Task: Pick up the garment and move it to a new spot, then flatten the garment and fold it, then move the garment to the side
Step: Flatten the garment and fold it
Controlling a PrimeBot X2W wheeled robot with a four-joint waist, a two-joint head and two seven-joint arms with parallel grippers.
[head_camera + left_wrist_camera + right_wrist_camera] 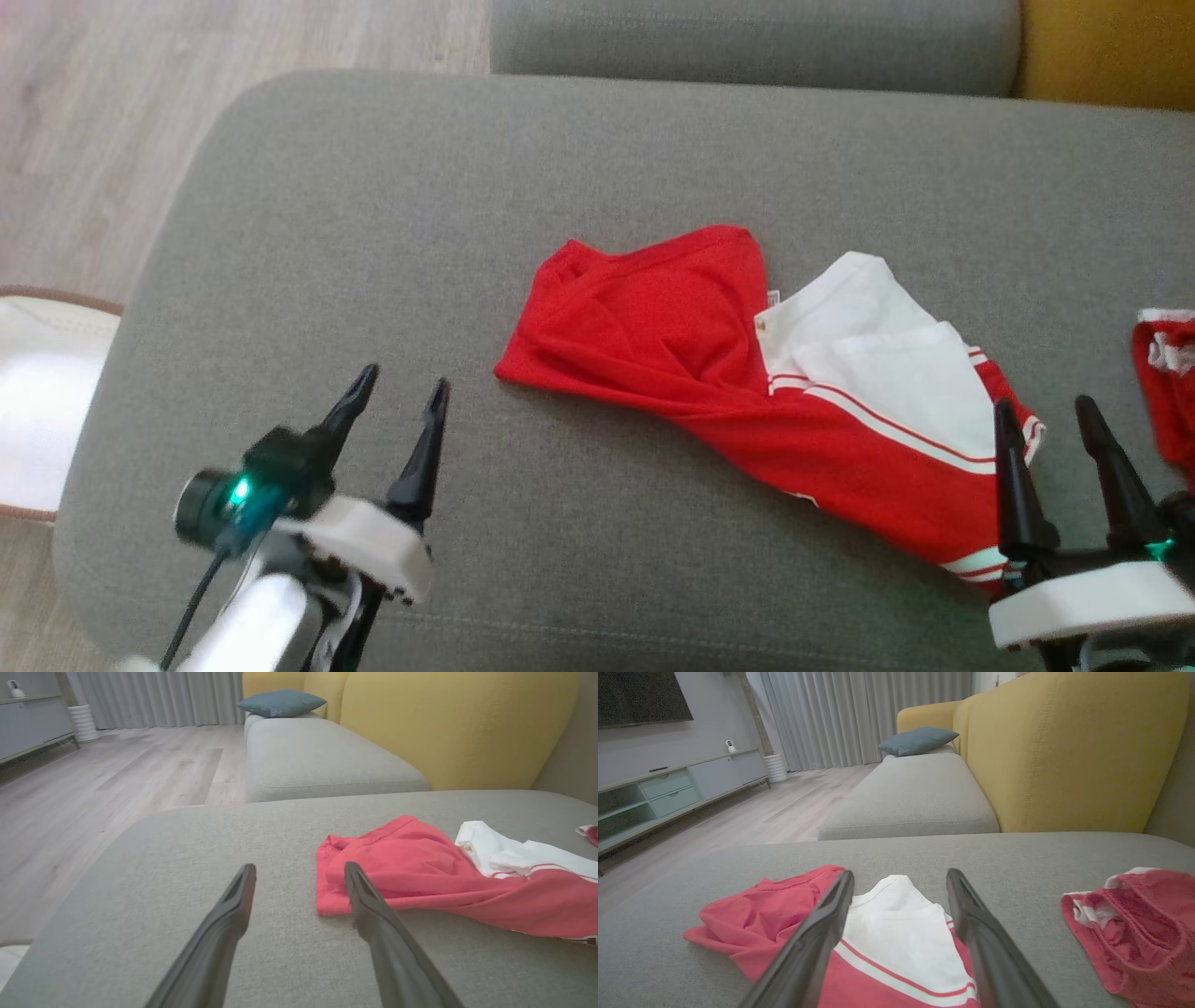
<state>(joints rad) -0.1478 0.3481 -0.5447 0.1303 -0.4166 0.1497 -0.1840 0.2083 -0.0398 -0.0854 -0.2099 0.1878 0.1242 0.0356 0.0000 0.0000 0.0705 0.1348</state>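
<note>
- A grey cushion (373, 233) carries a crumpled red and white garment (709, 373).
- The garment lies right of the cushion's middle and slants down toward the near right corner. Its red end points left, and its white panel with red stripes sits on the right.
- The left end effector (403, 383) hovers over the cushion's near left part, well left of the garment. Its two fingers are spread wide and hold nothing.
- The right end effector (1042, 406) is at the near right corner, over the garment's striped end. Its fingers are also spread wide, with nothing gripped. In the right wrist view they frame the white panel. Whether they touch the cloth I cannot tell.
- A second red garment (1167, 373) lies bunched at the cushion's right edge, apart from the first.
- Pale wood floor (93, 140) lies past the cushion's left edge.
</note>
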